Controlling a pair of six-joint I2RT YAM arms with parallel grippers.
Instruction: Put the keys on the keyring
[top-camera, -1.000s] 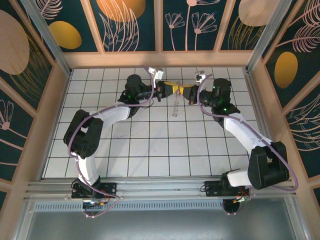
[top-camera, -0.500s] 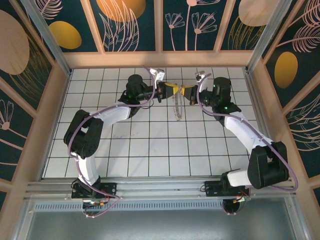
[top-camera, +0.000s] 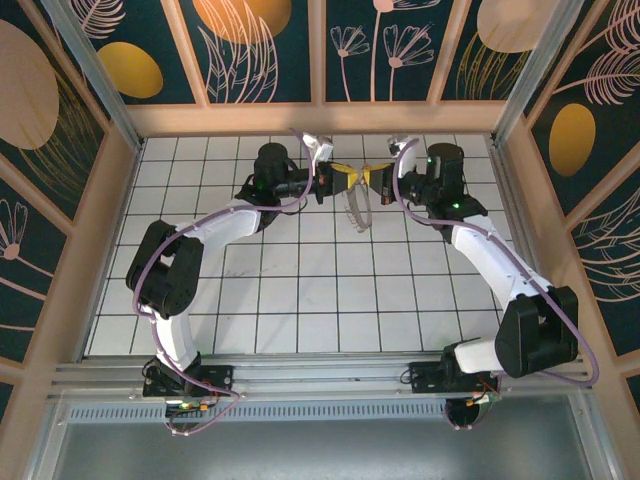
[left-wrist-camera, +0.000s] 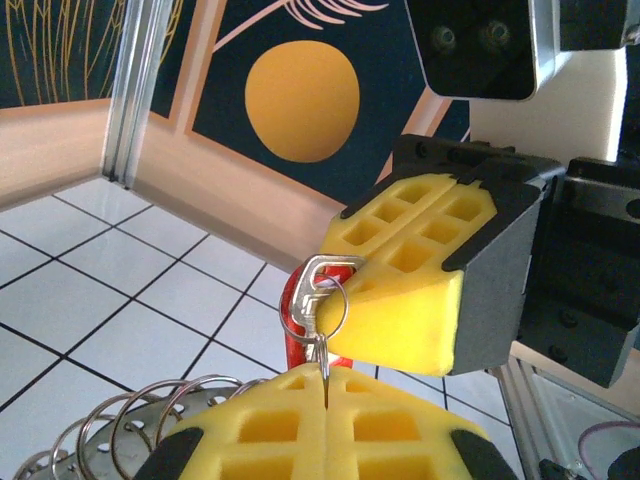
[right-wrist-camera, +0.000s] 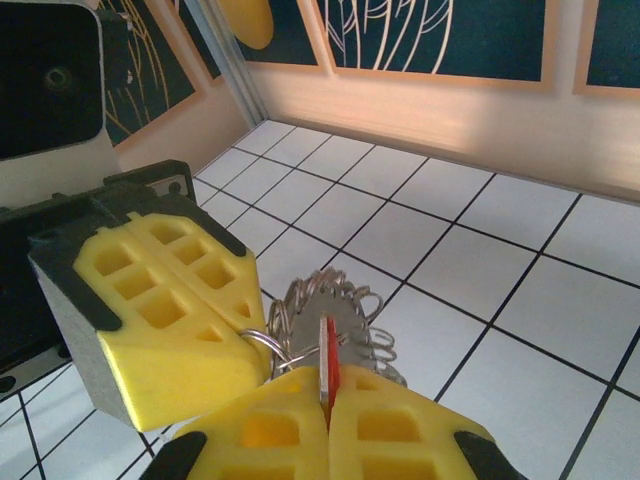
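Both grippers are clenched tip to tip above the far tiles: the left gripper (top-camera: 343, 179) pinches a thin loop of the keyring (top-camera: 357, 212), whose loose coils dangle below. The right gripper (top-camera: 364, 180) grips the red key (right-wrist-camera: 328, 368) edge-on, touching that loop. I cannot tell whether the key is threaded yet, so my worry is that a misaligned push twists the loop out of the left pinch. It could also pivot the key in the soft pads until it drops.
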